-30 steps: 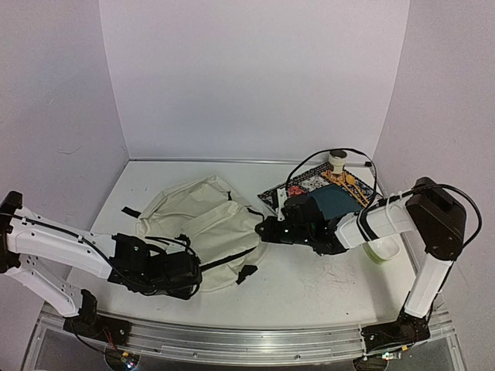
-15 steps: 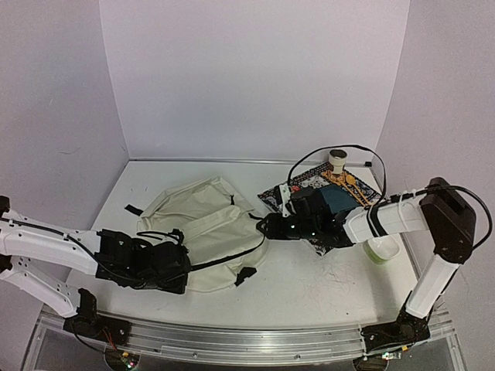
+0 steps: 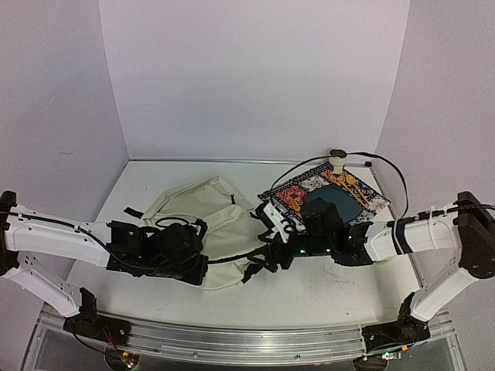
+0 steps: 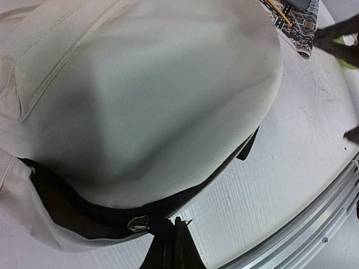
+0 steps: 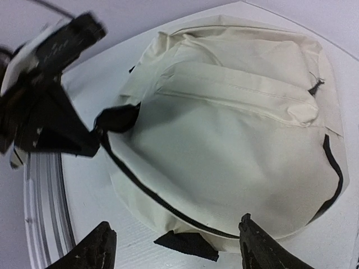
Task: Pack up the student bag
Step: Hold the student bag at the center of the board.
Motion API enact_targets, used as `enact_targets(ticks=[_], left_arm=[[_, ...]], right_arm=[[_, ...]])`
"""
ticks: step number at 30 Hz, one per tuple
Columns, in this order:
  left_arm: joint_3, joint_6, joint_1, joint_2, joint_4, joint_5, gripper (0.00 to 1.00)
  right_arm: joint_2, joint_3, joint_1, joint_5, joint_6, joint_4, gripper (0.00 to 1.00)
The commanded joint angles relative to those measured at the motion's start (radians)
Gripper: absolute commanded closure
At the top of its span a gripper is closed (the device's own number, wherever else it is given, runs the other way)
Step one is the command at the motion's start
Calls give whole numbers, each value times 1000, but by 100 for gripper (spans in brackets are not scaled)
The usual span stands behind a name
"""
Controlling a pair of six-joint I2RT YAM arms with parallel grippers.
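Note:
The student bag (image 3: 193, 205), cream fabric with black zipper lines, lies flat left of centre. My left gripper (image 3: 199, 269) is at its near edge. In the left wrist view that gripper (image 4: 171, 244) is shut on the black zipper pull, just beside the metal slider (image 4: 137, 224). My right gripper (image 3: 267, 249) is at the bag's near-right corner. Seen from the right wrist, it (image 5: 179, 249) is open, and a black strap end (image 5: 188, 245) lies on the table between its fingers. Its fingers touch nothing.
A colourful patterned mat (image 3: 305, 189) lies right of the bag with a dark teal item (image 3: 340, 202) on it. A small pale cup (image 3: 337, 160) stands at the back. A black cable (image 3: 371, 166) loops over the mat. The metal rail (image 3: 247, 340) borders the near edge.
My right gripper opened and shifted nearer, down to the bag's near-right corner. The left gripper, still shut, slid rightward along the bag's near edge.

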Motion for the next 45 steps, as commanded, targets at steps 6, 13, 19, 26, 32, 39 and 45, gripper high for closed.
enact_targets(ticks=[6,13,19,26,32,39,45], left_arm=[[-28,32,29,-73,105,68,100],[-46,29,33,-87,119,86,100],[-56,25,33,-98,122,95,100],[-60,31,37,-116,124,84,100],[-71,43,67,-118,106,71,100],[-98,50,185,-128,14,39,100],[-142,81,331,-138,-27,48,100]], right_arm=[[86,19,116,10,-665,134,22],[227,127,177,223,-833,168,28],[281,165,194,304,-896,230,29],[370,222,217,349,-970,208,36],[357,220,230,396,-994,175,80],[249,123,230,461,-978,153,100],[169,-2,231,520,-989,220,100]])
